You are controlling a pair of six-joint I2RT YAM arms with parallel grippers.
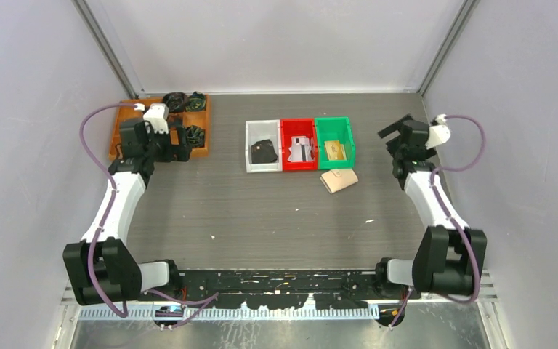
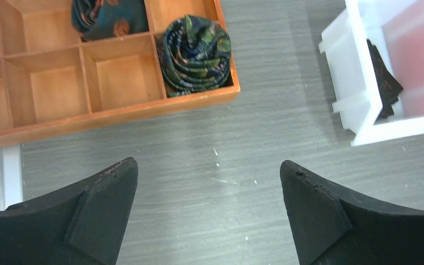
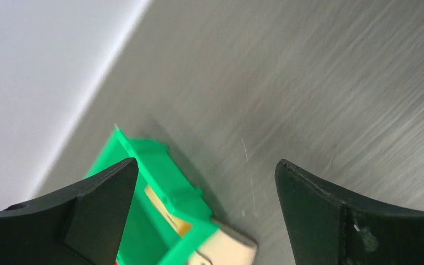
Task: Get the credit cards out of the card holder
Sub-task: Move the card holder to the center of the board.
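The beige card holder (image 1: 339,180) lies closed on the table just in front of the green bin (image 1: 334,142). Its corner shows at the bottom of the right wrist view (image 3: 233,251). Dark grey and white credit cards (image 1: 302,148) lie in the red bin (image 1: 298,144). My left gripper (image 1: 180,144) is open and empty over bare table beside the wooden tray; its jaws stand wide apart in the left wrist view (image 2: 208,168). My right gripper (image 1: 394,137) is open and empty, right of the green bin, jaws wide apart (image 3: 206,165).
A white bin (image 1: 264,145) holds a black lump (image 1: 264,153), also in the left wrist view (image 2: 385,77). The green bin (image 3: 163,165) holds a yellowish item (image 1: 336,150). A wooden tray (image 1: 161,125) with rolled ties (image 2: 196,52) sits at the back left.
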